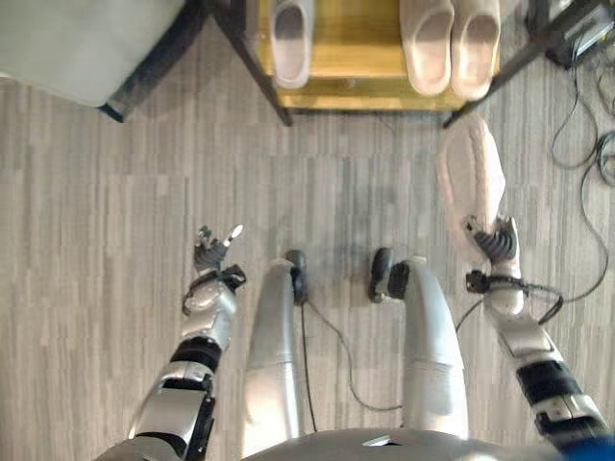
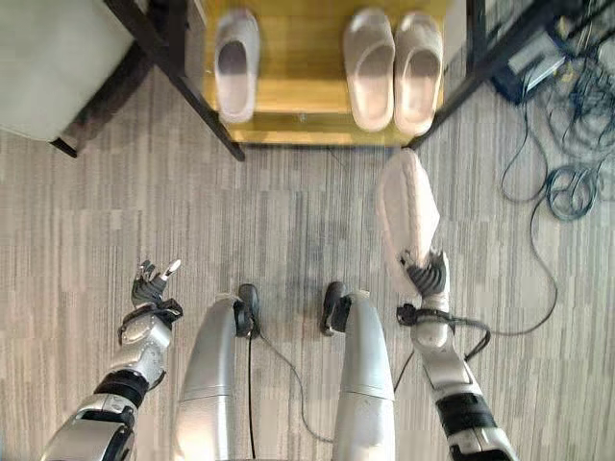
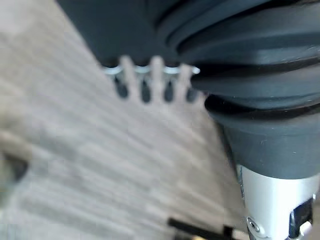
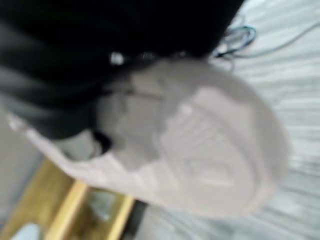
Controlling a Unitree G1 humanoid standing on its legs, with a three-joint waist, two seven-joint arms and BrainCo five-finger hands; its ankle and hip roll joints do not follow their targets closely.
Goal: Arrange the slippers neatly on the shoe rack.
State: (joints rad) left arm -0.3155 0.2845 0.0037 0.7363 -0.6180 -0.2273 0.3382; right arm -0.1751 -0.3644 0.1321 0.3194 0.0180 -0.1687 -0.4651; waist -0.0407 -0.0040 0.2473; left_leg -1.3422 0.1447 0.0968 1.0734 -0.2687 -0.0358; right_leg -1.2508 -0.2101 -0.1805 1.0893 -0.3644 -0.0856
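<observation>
The right hand [image 2: 426, 274] is clamped on the heel end of a pale pink slipper [image 2: 406, 216], which it holds off the wood-look floor [image 1: 115, 192] with the toe pointing away from the hand toward the shoe rack [image 1: 336, 91]. From overhead you see the slipper's length and that it hangs short of the rack's front edge. The right wrist view gives something else: the slipper [image 4: 200, 150] from very close, its pale ridged sole turned to the camera, a corner of the yellow shelf beyond it.

Past the held slipper, on the yellow shelf, sit two beige slippers [image 1: 450, 43] side by side, touching, heels toward the robot. A single greyish slipper [image 1: 290, 40] sits well apart from them, on the left hand's side.

The left hand [image 1: 216, 252] hovers low over bare floor, empty, fingers loosely spread. Its own wrist view shows the fingers [image 3: 145, 80] lined up straight above the boards.
</observation>
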